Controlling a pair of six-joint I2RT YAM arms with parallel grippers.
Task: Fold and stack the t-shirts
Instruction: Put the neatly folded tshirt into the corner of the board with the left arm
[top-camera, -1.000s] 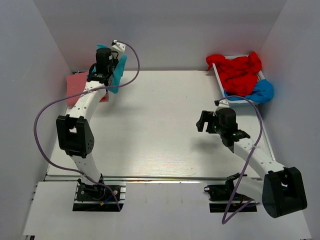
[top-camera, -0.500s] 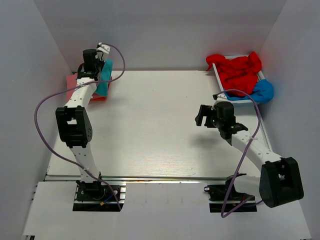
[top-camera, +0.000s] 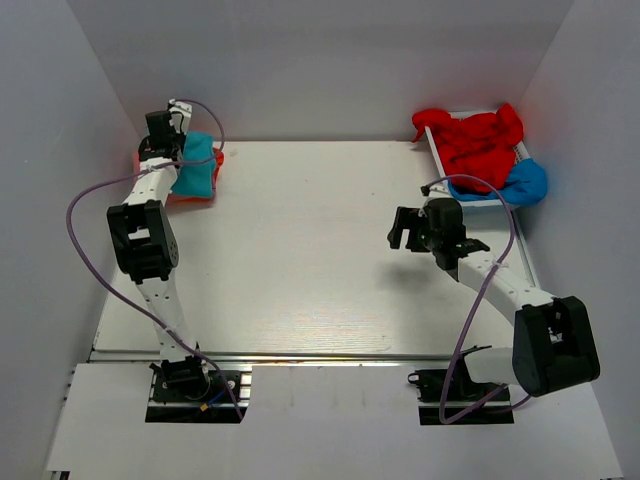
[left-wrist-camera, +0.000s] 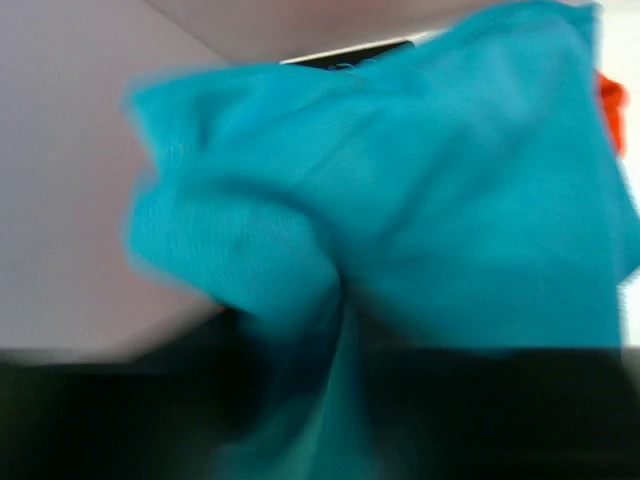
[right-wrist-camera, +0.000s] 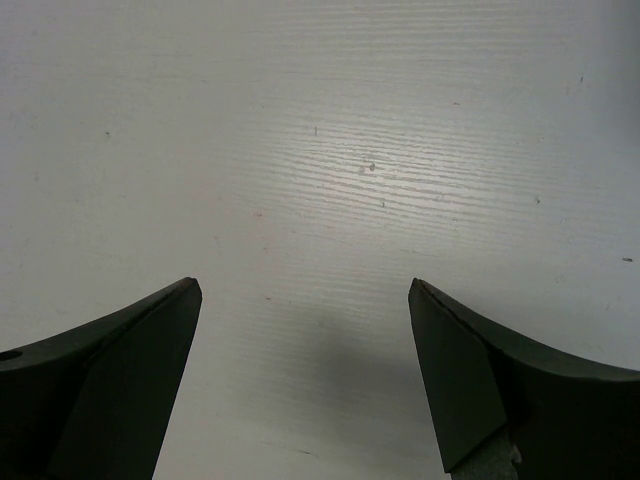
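A teal t-shirt (top-camera: 196, 166) lies bunched on an orange-red one (top-camera: 186, 198) in the far left corner. My left gripper (top-camera: 163, 132) is at its back left edge, by the wall. In the left wrist view the teal t-shirt (left-wrist-camera: 400, 200) fills the blurred frame and runs down between dark shapes, so the fingers cannot be made out. An orange edge (left-wrist-camera: 612, 100) shows at the right. My right gripper (top-camera: 405, 228) hovers open over bare table (right-wrist-camera: 330, 150), its fingers (right-wrist-camera: 120, 360) wide apart and empty. Red t-shirts (top-camera: 472, 142) and a bright blue one (top-camera: 522, 182) are heaped at the back right.
The red and blue heap sits in a white tray (top-camera: 441, 172) against the right wall. White walls close in the table (top-camera: 320, 250) at the back and both sides. Purple cables loop from both arms.
My left arm has swung farther left and down, carrying the teal t-shirt onto the corner pile, where it now lies lower and wider. The right arm has edged slightly back and left.
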